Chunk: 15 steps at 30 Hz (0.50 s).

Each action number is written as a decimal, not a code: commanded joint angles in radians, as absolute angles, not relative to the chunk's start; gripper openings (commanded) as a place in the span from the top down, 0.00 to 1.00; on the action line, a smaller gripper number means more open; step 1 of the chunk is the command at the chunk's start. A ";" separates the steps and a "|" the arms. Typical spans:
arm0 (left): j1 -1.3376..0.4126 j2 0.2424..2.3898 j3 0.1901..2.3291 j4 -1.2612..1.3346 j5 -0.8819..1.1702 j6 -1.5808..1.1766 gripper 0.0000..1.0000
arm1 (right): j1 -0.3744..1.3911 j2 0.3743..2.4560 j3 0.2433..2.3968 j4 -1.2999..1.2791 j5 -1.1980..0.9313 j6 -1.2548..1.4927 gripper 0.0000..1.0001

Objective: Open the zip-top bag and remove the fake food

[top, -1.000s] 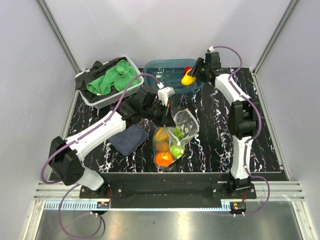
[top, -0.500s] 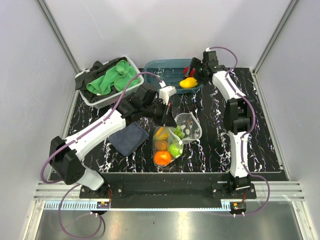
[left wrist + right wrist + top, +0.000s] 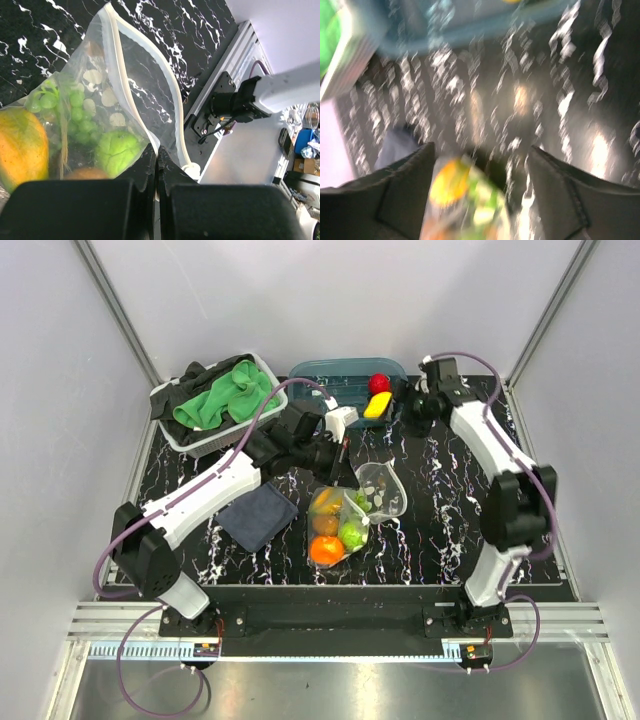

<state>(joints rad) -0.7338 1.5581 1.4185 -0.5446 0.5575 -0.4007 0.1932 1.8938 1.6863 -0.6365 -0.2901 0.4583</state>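
The zip-top bag (image 3: 372,498), clear with white dots, lies mid-table with its mouth gaping open to the back right. It holds fake food: an orange (image 3: 323,552), a lime (image 3: 350,535), and grapes (image 3: 75,102). My left gripper (image 3: 337,453) is shut on the bag's zip strip (image 3: 125,95) and shows in the left wrist view (image 3: 156,150). My right gripper (image 3: 412,420) is open and empty, right of the teal tub (image 3: 310,372). Its view is blurred, with the bag (image 3: 465,200) below the gripper (image 3: 481,147). A yellow piece (image 3: 377,406) and a red piece (image 3: 378,383) lie in the tub.
A white basket (image 3: 190,440) with a green cloth (image 3: 225,395) and dark cloths stands at the back left. A dark blue folded cloth (image 3: 257,517) lies left of the bag. Grey walls close in the table on three sides.
My right gripper let go of the yellow piece into the tub and pulled back to the right, empty. The left gripper kept hold of the bag's edge; the bag's mouth shifted slightly right.
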 commanded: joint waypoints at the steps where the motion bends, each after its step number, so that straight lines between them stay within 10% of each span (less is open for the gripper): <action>1: -0.729 1.560 1.473 -0.509 0.542 -0.439 1.00 | 0.192 1.619 1.488 -0.600 -0.451 0.469 0.25; 15: -0.733 1.565 1.451 -0.476 0.522 -0.571 1.00 | 0.351 1.275 1.086 -0.531 -0.539 0.471 0.71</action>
